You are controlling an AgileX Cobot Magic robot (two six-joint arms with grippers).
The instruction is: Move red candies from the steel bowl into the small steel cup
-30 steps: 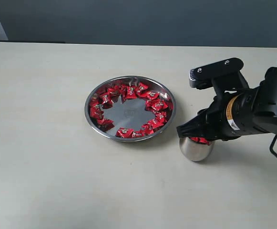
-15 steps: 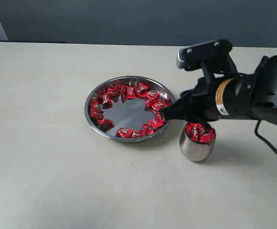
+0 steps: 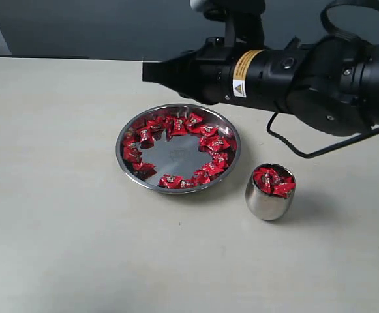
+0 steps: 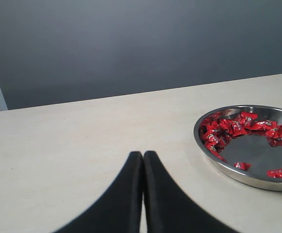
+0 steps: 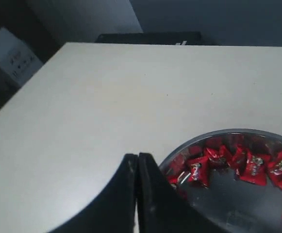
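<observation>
R gripper [image 3: 149, 70] swung off the small steel cup [image 3: 266, 203], now raised over far edge of the steel bowl [image 3: 120, 160]. Jaws pinched together, I see nothing in them. Cup holds a few red candies [image 3: 274, 180]; most sit ringed in the bowl, so plenty left imo. Nearest candies lie below, well clear of the tips.

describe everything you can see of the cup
The cup is a small polished steel tumbler with rounded, egg-like sides and no handle. Its mirror-like wall reflects the pale table. It stands upright on the table, to the right of the bowl in the exterior view and apart from it. Red candies fill it to the rim. Nothing else touches it. Only the exterior view shows it.
</observation>
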